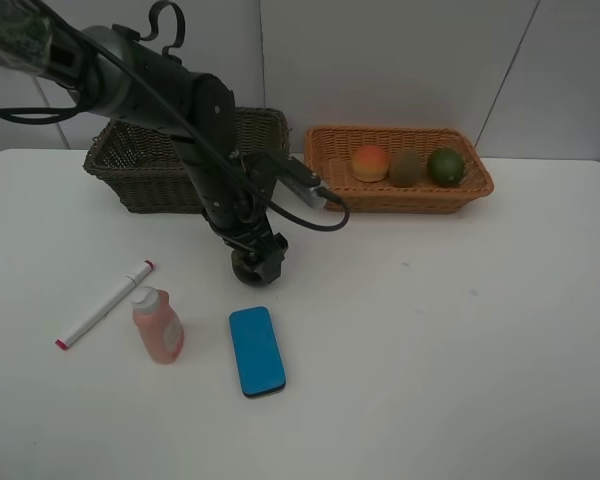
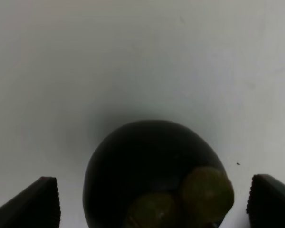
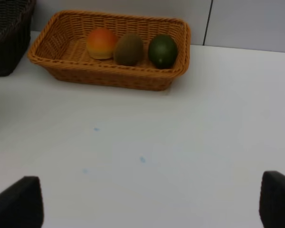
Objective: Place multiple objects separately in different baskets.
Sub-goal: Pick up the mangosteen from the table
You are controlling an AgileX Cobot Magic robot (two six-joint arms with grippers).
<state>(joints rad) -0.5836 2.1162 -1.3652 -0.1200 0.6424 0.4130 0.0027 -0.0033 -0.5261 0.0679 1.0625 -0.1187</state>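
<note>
White table | left arm reaching down | left jaws spread astride mangosteen | right jaws spread, empty

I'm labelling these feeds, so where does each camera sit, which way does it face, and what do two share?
Exterior high: mounted high, looking down on the table, dark basket and orange basket; only the left arm shows.
Left wrist: on the left arm, facing down at the mangosteen between the open left gripper tips.
Right wrist: on the right arm, facing across the table at the orange basket; open right gripper tips show.
Shared: the orange basket, in exterior high and right wrist.
</note>
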